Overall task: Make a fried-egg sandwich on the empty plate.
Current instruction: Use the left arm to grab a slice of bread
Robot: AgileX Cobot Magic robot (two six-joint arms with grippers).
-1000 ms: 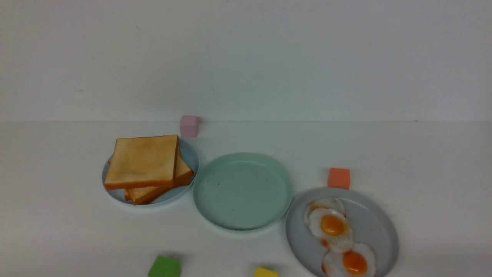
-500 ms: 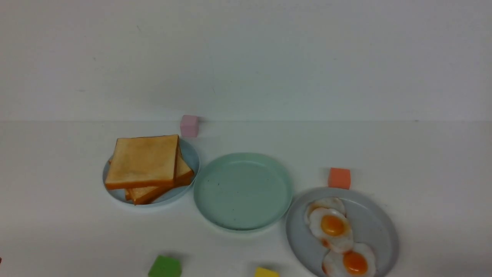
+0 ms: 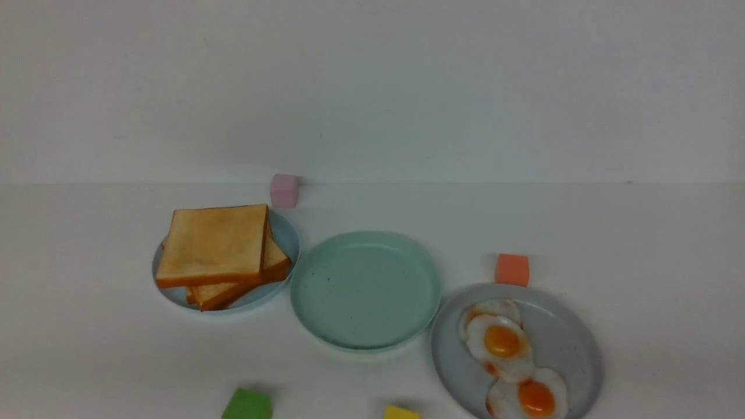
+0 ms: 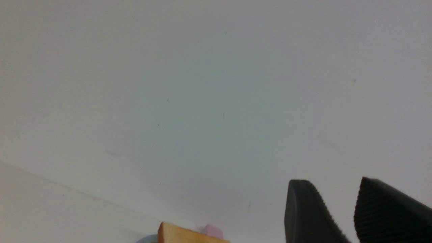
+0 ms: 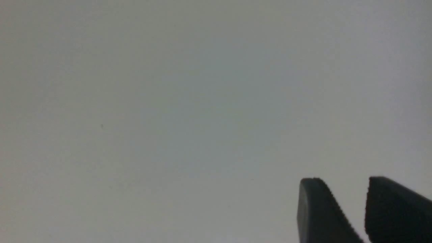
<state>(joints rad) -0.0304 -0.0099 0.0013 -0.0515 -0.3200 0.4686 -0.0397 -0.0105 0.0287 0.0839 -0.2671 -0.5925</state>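
The mint-green plate point(image 3: 365, 289) sits at the middle of the desk point(image 3: 87, 349) and holds nothing; only tiny dark specks mark its surface. Just to its left, almost rim to rim, a pale blue plate point(image 3: 286, 238) carries a toast stack point(image 3: 212, 244). The top slice lies flat and the ones beneath are turned askew; there may be three slices, though the lower edges are hard to separate. To the right and nearer the robot, a grey plate point(image 3: 561, 340) holds overlapping fried eggs point(image 3: 502, 343): two orange yolks show, and a third white peeks out behind them.

Four small cubes stand loose on the desk. A pink cube point(image 3: 284, 191) is behind the toast plate, an orange cube point(image 3: 512, 269) is just behind the grey plate, and a green cube point(image 3: 247, 405) and a yellow cube point(image 3: 401, 413) are at the near edge.

Neither arm appears in the front view. Each wrist view shows its own fingers against the pale wall. The left gripper point(image 4: 334, 189) has its fingers parted with nothing between them, and so does the right gripper point(image 5: 346, 184).
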